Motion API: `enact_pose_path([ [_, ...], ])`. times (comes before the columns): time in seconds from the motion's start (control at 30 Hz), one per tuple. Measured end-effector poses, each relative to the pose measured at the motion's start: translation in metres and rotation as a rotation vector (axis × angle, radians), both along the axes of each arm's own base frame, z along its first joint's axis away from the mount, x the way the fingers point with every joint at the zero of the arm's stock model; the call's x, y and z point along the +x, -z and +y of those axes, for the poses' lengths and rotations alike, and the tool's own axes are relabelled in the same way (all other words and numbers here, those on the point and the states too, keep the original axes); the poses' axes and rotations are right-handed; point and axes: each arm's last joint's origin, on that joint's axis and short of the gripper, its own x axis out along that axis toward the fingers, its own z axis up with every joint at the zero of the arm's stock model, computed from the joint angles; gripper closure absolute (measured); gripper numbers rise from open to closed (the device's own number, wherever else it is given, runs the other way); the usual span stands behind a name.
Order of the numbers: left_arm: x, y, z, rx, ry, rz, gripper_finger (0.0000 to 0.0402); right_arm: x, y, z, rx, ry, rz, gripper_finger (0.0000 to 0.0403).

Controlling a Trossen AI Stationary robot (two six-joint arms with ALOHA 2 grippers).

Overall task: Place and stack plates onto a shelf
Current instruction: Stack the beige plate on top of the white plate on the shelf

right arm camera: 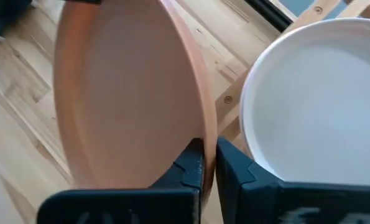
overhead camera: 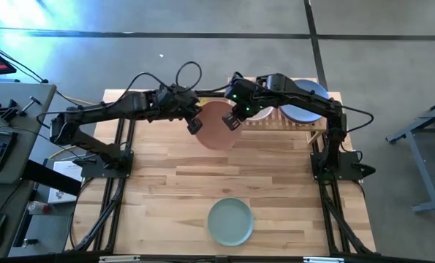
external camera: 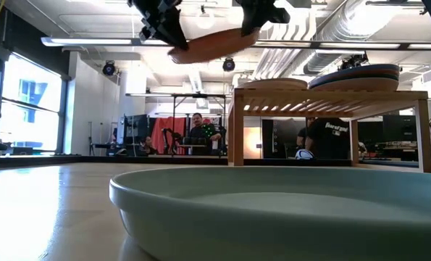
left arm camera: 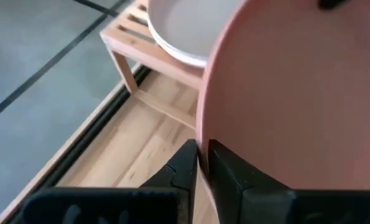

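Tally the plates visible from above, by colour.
Salmon plate: 1
Mint plate: 1
Off-white plate: 1
Light blue plate: 1
Total: 4; any plates hidden beneath those on the shelf cannot be counted.

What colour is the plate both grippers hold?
Salmon: the plate shows best in the right wrist view.

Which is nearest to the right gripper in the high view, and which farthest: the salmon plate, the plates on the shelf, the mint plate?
1. Salmon plate: gripped at its rim by the right gripper.
2. Plates on the shelf: just beside, at the table's far edge.
3. Mint plate: alone at the near edge.
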Motion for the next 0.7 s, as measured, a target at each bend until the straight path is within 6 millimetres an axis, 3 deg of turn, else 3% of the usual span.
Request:
enact_pose_path([
  [0.37, 0.013, 0.011, 0.005, -0.078, 0.092, -0.004, 0.0317, -0.003, 0.002, 0.001, 0.008, 0.0, 0.036, 0.0402],
  [0.7, 0.006, -0.002, 0.006, -0.061, 0.07, -0.078, 0.0289, -0.01, 0.003, -0.01, -0.005, -0.017, 0.094, 0.0403],
])
